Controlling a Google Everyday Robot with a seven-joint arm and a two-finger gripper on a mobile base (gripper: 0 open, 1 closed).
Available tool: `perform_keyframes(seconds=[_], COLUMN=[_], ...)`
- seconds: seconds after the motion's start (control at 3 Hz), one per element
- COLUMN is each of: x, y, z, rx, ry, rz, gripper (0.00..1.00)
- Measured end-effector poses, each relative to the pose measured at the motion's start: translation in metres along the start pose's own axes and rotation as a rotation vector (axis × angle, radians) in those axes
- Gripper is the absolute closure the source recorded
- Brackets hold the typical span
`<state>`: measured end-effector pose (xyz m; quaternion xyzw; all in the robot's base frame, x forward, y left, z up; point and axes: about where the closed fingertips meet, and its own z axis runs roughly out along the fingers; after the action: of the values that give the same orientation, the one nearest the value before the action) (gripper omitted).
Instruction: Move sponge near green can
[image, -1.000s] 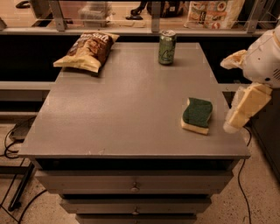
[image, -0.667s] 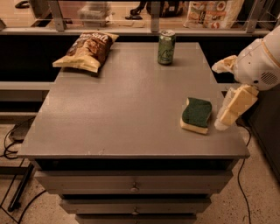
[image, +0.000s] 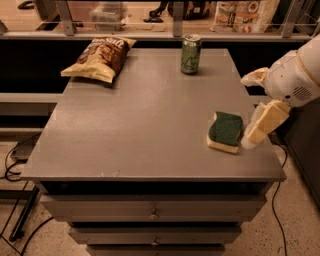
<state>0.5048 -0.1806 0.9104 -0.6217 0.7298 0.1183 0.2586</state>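
i have the gripper (image: 250, 111) at the right edge of the table (image: 140, 115), low over the front right corner. its two pale padded fingers (image: 264, 123) are spread wide with nothing between them, so it is released. the lower finger slants down toward the sponge's right side; i cannot tell whether it touches the tabletop.

the sponge lies flat, green side up, near the front right corner. from the gripper it lies toward the picture's left, a short sideways reach. its long axis runs roughly front to back, tilted a little, so i judge the fingers should straddle the shorter width. there is only one arm, so there is no choice of which reaches.

the green can (image: 191, 54) stands upright by the far edge, well apart from the sponge, away and to the left of it. i judge the carry runs diagonally that way.

count: one sponge, one green can, one chip bag (image: 100, 57) at the far left corner, one gripper.
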Motion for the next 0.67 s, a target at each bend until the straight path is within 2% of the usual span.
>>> perform_keyframes(seconds=[0.33,0.67], x=[0.013,0.024], y=[-0.008,-0.01], z=[0.031,0.052], rx=[-0.003,-0.013], ry=[-0.027,-0.027], rz=[0.052,0.092], gripper=[0.0,0.0])
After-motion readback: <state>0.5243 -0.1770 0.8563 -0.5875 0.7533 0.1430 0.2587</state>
